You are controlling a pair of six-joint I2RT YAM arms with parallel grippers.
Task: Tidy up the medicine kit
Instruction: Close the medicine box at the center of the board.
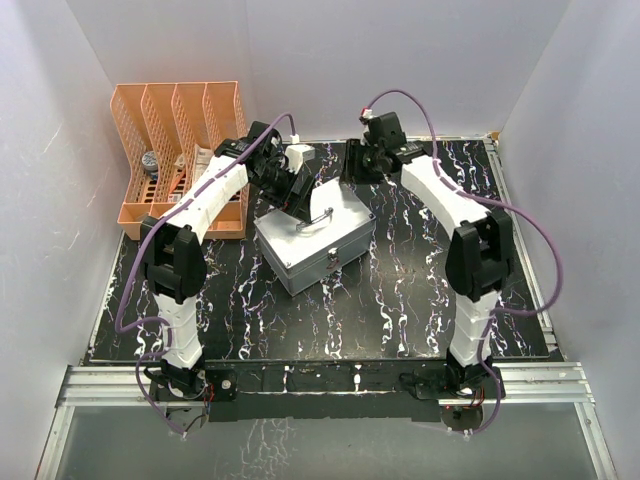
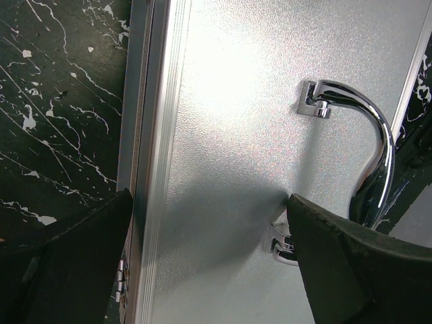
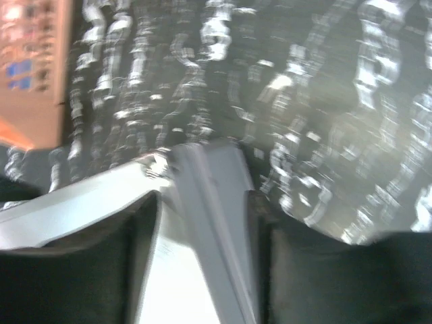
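The medicine kit is a grey metal box lying askew in the middle of the black marbled table, lid shut, with its chrome handle on top. My left gripper hovers low over the lid's far left part. In the left wrist view this gripper is open wide, one finger over the lid's hinged edge and the other beside the handle's mount, nothing held. My right gripper is at the box's far corner. The blurred right wrist view shows that gripper open, its fingers either side of a grey box edge.
An orange slotted file rack holding a few items stands at the back left, also in the right wrist view as an orange rack. White walls enclose the table on three sides. A metal rail runs along the near edge.
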